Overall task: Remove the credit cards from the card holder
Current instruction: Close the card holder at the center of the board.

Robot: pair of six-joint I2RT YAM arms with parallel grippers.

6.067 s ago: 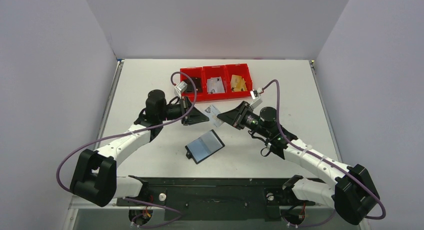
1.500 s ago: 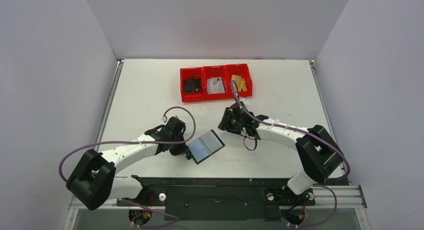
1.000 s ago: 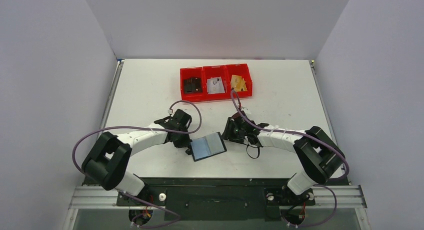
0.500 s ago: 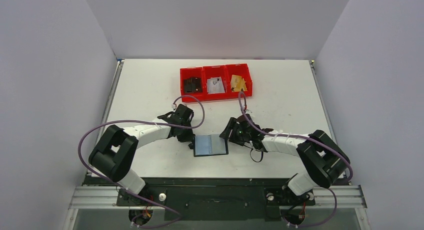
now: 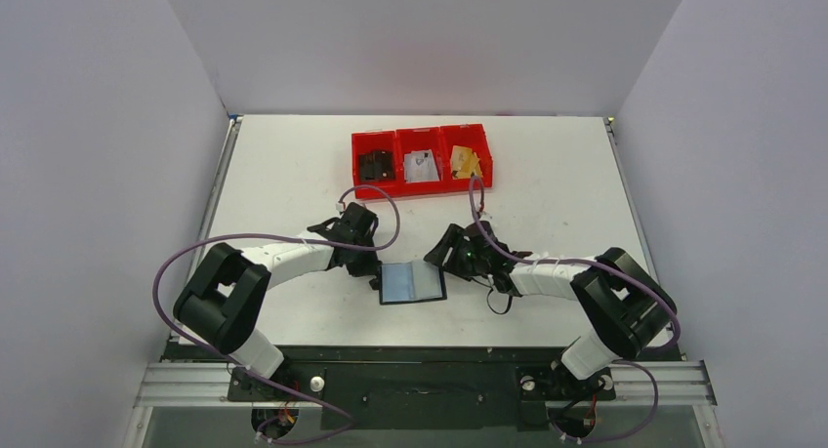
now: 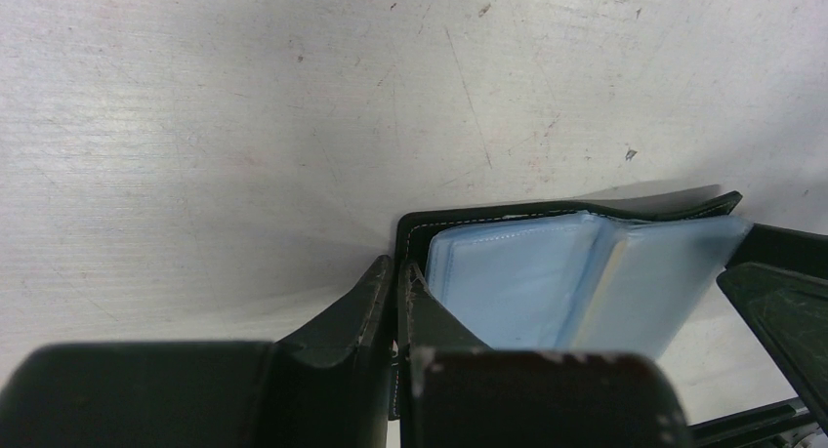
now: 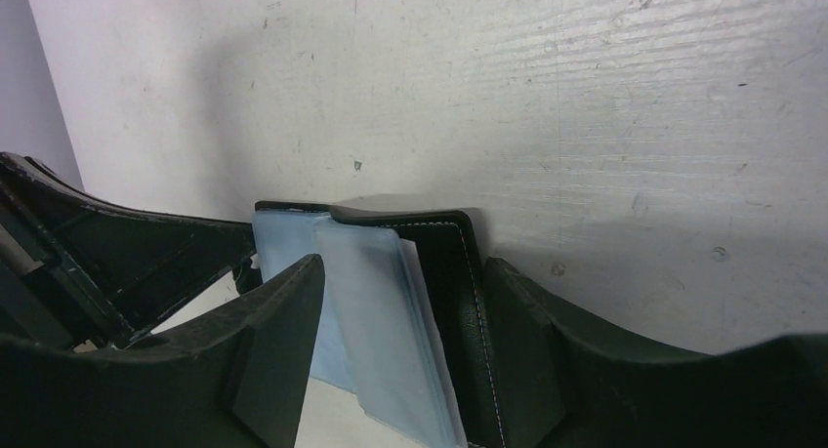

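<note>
Table (image 5: 293, 165) mostly bare, so plenty of room to both side edges. Red bins (image 5: 420, 188) sit toward the far edge, well apart from the work; gold credit cards (image 5: 465, 161) show in the rightmost bin.

Card holder (image 5: 412, 283) lies open close to the near edge, about midway between the left and right edges, with the bluish clear sleeve (image 7: 381, 311) up. Can't tell whether any cards are left inside it.

Left end effector (image 6: 398, 272) is closed narrow, pinching the holder's left cover edge. Right end effector (image 7: 402, 264) is wide, straddling the right cover and sleeve stack, not clamped.

Step looks like pinning the holder and folding it shut. The next move likely needs the right end effector to close on the right cover, to fold the holder shut. The near edge is tight.
</note>
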